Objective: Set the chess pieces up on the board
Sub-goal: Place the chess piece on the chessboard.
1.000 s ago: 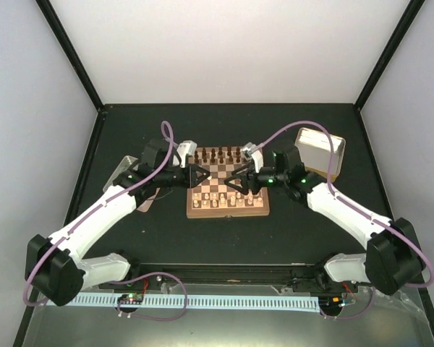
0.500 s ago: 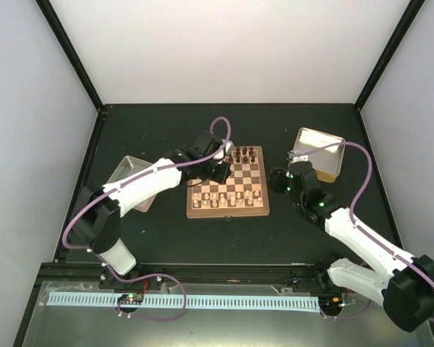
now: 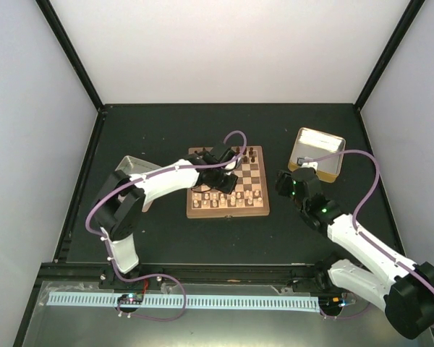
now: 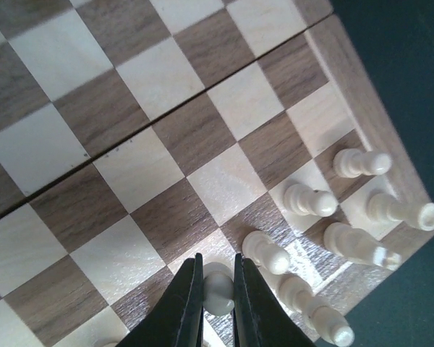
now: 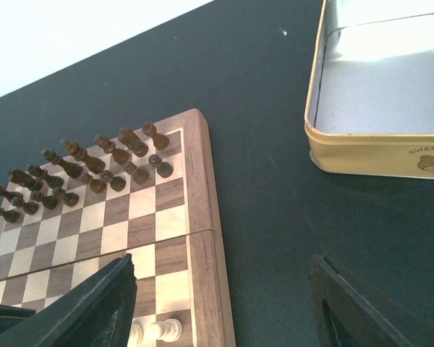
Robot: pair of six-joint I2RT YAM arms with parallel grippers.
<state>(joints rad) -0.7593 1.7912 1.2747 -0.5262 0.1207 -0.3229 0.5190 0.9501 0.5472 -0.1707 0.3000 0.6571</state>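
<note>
Left gripper is clamped on one pale piece, fingers snug on either side of its round head. It's low over the board, close to the corner where the other pale pieces stand in two rows by the rim. From the wrist view I honestly can't tell if the base is touching the wood or hanging just above it.

Right gripper is spread wide with nothing in it, sitting off the board's right side, between the board and the tin. The dark pieces look lined up along the far edge.

So my read: this is the put-down step for one more pale piece, slotting it into the inner row next to its neighbour. Pale side looks nearly filled from what I can see, so there's probably little left to do.

What the next move needs, I'd say:
- get the piece over the middle of its square and settle it flat
- open the fingers only a little, since the neighbour is just beside the right finger
- lift straight up, no sideways drift, or those tiny pieces will tip like dominoes
</note>
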